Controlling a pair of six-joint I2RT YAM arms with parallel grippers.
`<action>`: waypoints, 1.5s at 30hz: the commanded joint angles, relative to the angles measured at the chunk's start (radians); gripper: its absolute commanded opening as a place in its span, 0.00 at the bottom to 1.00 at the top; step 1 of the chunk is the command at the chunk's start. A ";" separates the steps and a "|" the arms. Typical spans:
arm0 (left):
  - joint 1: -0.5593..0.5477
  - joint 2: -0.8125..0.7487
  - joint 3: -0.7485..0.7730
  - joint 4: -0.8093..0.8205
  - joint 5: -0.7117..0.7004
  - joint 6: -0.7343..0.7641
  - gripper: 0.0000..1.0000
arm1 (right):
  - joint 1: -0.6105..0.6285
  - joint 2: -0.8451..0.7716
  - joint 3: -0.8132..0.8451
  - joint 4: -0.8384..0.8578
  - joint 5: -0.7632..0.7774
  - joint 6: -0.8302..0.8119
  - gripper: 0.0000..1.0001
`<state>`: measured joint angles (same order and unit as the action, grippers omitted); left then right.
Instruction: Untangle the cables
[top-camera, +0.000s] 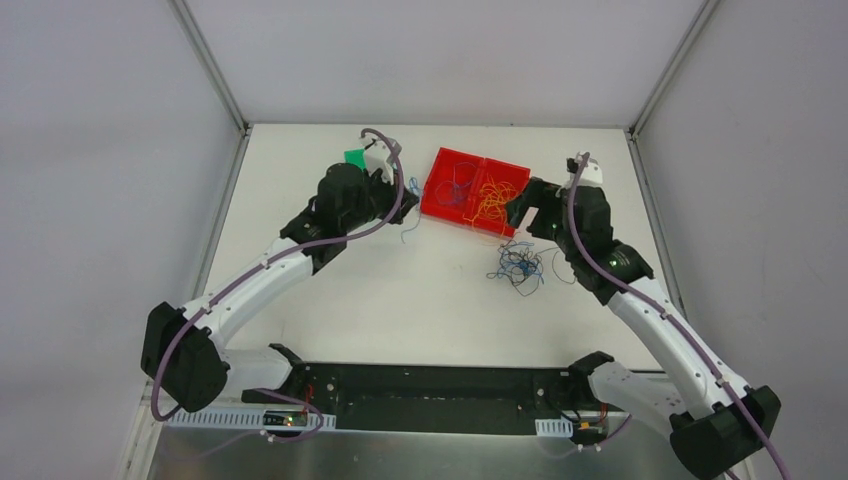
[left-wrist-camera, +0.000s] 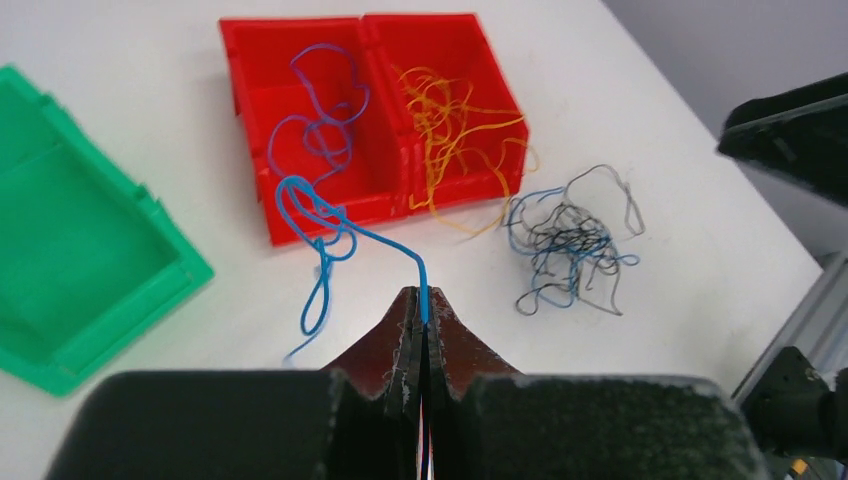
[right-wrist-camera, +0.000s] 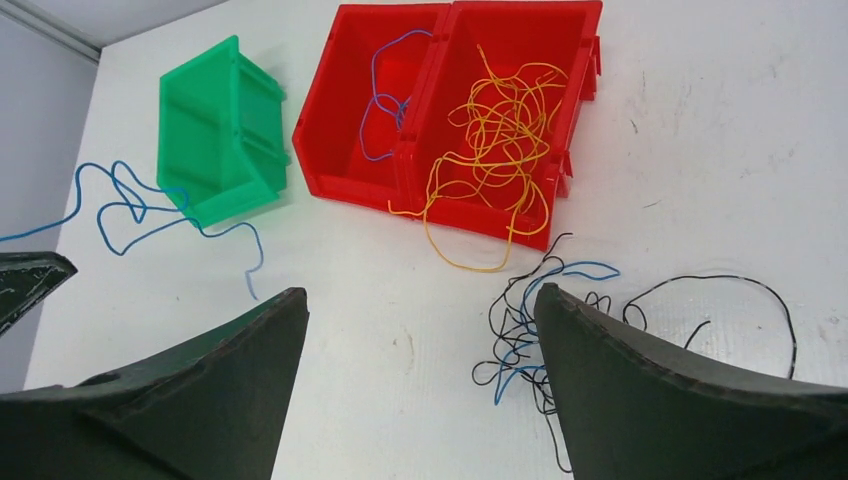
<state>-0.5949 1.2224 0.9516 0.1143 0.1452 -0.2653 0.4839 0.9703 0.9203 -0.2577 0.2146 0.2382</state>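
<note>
My left gripper (left-wrist-camera: 422, 300) is shut on a thin blue cable (left-wrist-camera: 345, 225), which loops off toward the red bin and dangles over the table (top-camera: 405, 232). It shows in the right wrist view as a blue cable (right-wrist-camera: 130, 210) by the green bin. A tangle of black and blue cables (top-camera: 518, 265) (left-wrist-camera: 570, 245) (right-wrist-camera: 515, 340) lies on the table in front of the red bin. My right gripper (right-wrist-camera: 420, 292) (top-camera: 520, 210) hangs open above the table just behind that tangle, holding nothing.
A red two-compartment bin (top-camera: 432, 180) (left-wrist-camera: 300, 25) (right-wrist-camera: 345, 180) holds blue cables (left-wrist-camera: 320, 130) on the left and yellow-orange cables (right-wrist-camera: 500, 130) on the right, one yellow loop spilling over its front wall. A green bin (left-wrist-camera: 60, 250) (right-wrist-camera: 215, 130) stands left of it.
</note>
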 joint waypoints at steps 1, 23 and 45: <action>-0.003 0.054 0.144 -0.001 0.150 0.033 0.00 | -0.002 -0.054 -0.004 0.082 -0.012 0.042 0.87; -0.002 0.546 0.803 -0.283 0.042 0.090 0.00 | -0.002 -0.214 -0.037 0.047 0.005 0.034 0.87; 0.013 0.996 0.928 -0.301 -0.027 0.128 0.00 | -0.002 -0.197 -0.037 0.053 -0.004 0.038 0.87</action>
<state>-0.5941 2.1498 1.8111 -0.1741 0.1139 -0.1291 0.4839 0.7723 0.8837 -0.2371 0.2039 0.2695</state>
